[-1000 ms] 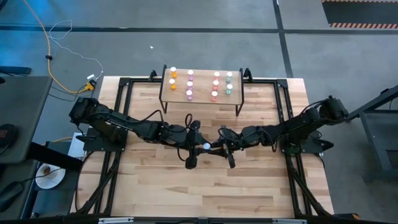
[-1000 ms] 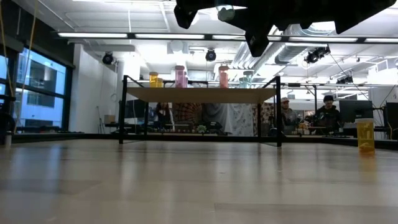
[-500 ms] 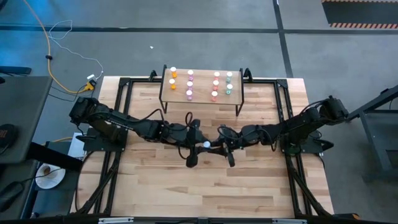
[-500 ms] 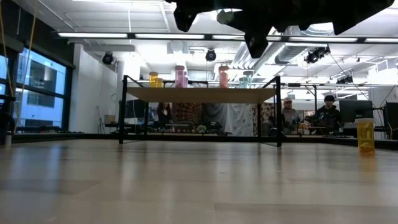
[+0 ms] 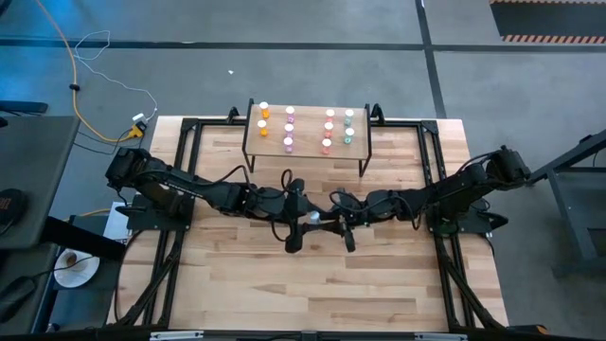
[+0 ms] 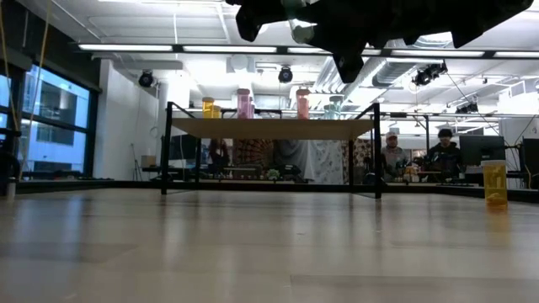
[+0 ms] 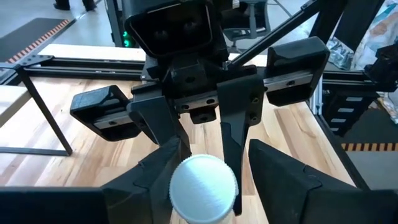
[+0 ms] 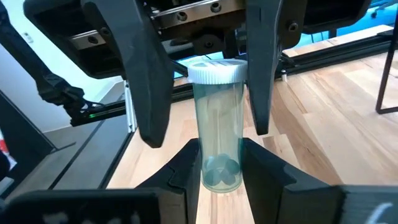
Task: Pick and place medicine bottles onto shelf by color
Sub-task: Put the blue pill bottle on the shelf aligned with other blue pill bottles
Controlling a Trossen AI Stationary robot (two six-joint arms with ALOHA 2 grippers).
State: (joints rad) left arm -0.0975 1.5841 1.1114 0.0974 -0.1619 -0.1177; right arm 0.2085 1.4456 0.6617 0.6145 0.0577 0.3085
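Observation:
A teal medicine bottle [image 8: 217, 124] with a white cap [image 7: 202, 186] hangs in mid-air over the table's middle [image 5: 313, 221], between my two grippers. My right gripper [image 8: 221, 177] is shut on it. My left gripper [image 7: 205, 202] faces it from the table's left. Its fingers [image 8: 146, 87] stand open on either side of the capped end. Orange, pink, red and teal bottles [image 5: 289, 133] stand in columns on the shelf [image 5: 308, 144] at the far edge. My right gripper pinches the bottle's lower body [image 8: 221, 165], by its closed bottom end, between its two fingers. The fingers come from the table's right, nearly level. The bottle reaches out past the fingertips, cap toward my left gripper, lifted clear of the table.
Black frame rails [image 5: 189, 142] run along the table's sides. In the low view the shelf [image 6: 269, 128] stands on thin black legs at the far end, and an orange container [image 6: 494, 183] stands at the right. People [image 6: 442, 151] sit beyond the table.
Both arms have kept their place over the table's middle. In the low view the bottle's capped end has sunk a little between the two grippers.

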